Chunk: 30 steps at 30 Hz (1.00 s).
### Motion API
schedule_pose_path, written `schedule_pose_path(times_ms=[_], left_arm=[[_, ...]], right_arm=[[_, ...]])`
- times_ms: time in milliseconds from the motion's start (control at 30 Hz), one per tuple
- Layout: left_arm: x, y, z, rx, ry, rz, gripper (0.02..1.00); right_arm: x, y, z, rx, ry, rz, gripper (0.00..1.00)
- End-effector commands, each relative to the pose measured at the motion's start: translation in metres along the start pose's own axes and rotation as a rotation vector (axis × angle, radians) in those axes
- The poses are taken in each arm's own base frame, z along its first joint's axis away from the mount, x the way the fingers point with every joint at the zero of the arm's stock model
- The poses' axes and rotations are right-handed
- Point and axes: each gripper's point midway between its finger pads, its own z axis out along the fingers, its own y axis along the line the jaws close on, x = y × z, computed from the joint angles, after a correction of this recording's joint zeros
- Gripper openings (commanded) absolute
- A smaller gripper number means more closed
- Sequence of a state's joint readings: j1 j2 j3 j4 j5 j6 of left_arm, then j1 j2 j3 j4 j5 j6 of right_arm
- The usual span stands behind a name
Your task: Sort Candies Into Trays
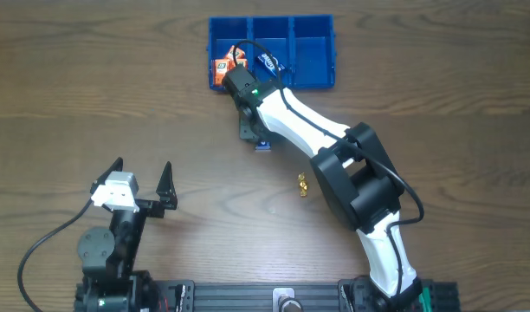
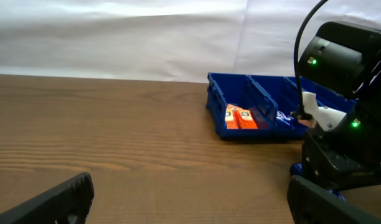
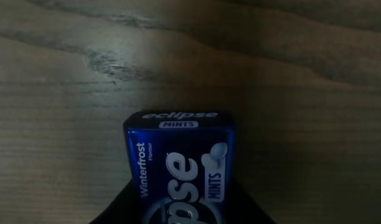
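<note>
**My right gripper [image 1: 252, 132] holds a blue mint tin [image 3: 181, 168] just short of the blue tray [image 1: 332, 52].**
Its fingers are closed snug on the tin's two sides, low over the wooden table [image 1: 92, 87]. I think it is ready to carry the tin in. Orange candy packs [image 1: 222, 71] lie in the tray's end bin, with a blue pack [image 1: 269, 62] in the middle bin. My left gripper [image 1: 144, 178] waits well back, wide open and empty. One small gold candy [image 1: 301, 184] sits beside the right arm. Nothing blocks the way.
</note>
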<state>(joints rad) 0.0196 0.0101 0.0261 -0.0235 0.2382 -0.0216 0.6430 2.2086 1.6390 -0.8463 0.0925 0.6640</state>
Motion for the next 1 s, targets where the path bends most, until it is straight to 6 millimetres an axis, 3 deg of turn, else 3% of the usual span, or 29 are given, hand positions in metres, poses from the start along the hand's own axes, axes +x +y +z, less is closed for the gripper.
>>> schedule_pose_path(times_ms=[33, 67, 200, 300, 333, 400, 467, 567, 667, 733, 1000], left_arm=[[0.016, -0.001, 0.001, 0.012, 0.046, 0.002, 0.996], [0.016, -0.001, 0.001, 0.012, 0.046, 0.002, 0.998], [0.016, -0.001, 0.001, 0.012, 0.046, 0.001, 0.996], [0.016, -0.001, 0.001, 0.012, 0.046, 0.002, 0.998], [0.016, -0.001, 0.001, 0.012, 0.046, 0.002, 0.998], [0.016, -0.001, 0.001, 0.012, 0.046, 0.002, 0.998], [0.016, -0.001, 0.001, 0.012, 0.046, 0.002, 0.998], [0.016, -0.001, 0.001, 0.012, 0.046, 0.002, 0.996], [0.016, -0.001, 0.001, 0.012, 0.046, 0.002, 0.998], [0.016, -0.001, 0.001, 0.012, 0.046, 0.002, 0.998], [0.016, -0.001, 0.001, 0.012, 0.046, 0.002, 0.998]], right_arm=[[0.001, -0.009, 0.006, 0.023, 0.010, 0.012, 0.191], [-0.001, -0.008, 0.001, 0.020, -0.002, 0.010, 0.187], [-0.031, -0.012, -0.057, 0.000, -0.161, 0.025, 0.183], [-0.063, -0.020, -0.122, -0.032, -0.347, 0.037, 0.185], [-0.080, -0.022, -0.157, -0.053, -0.460, 0.029, 0.187], [-0.102, -0.027, -0.198, -0.072, -0.594, 0.036, 0.187], [-0.127, -0.034, -0.228, -0.088, -0.694, 0.049, 0.187], [-0.164, -0.047, -0.251, -0.097, -0.812, 0.074, 0.187], [-0.192, -0.059, -0.252, -0.095, -0.889, 0.104, 0.211], [-0.205, -0.063, -0.239, -0.084, -0.899, 0.114, 0.226], [-0.216, -0.054, -0.156, -0.012, -0.811, 0.028, 0.222]])
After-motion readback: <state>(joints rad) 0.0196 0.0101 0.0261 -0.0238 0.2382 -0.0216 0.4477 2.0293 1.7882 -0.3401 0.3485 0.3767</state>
